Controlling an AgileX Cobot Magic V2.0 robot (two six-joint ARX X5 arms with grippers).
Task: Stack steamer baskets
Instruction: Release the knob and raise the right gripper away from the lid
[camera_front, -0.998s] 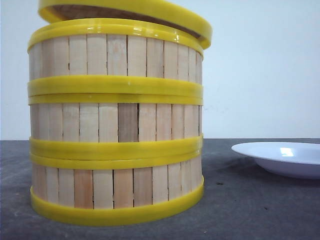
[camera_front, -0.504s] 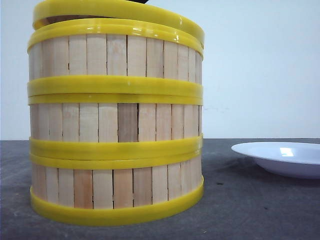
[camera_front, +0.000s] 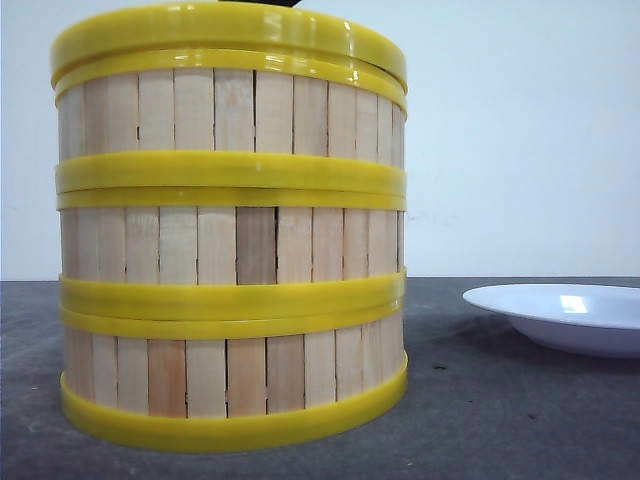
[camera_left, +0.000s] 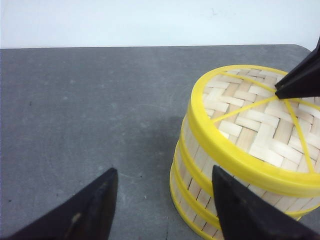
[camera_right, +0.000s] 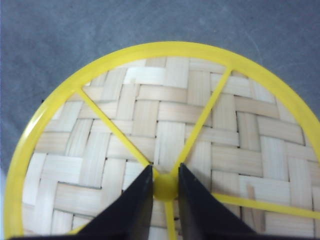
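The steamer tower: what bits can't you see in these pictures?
- Inside the steamer baskets: every view; the walls and woven lid cover it.
- The white plate: front view, cut off by the picture's edge.
- The lid's knob: right wrist view, mostly hidden between the right gripper fingers.
- The stack's far side: left wrist view, cut off.

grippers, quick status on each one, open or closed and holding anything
Left gripper: open, holding nothing, beside the stack of steamer baskets.
Right gripper: closed on the knob of the lid sitting on the stack.
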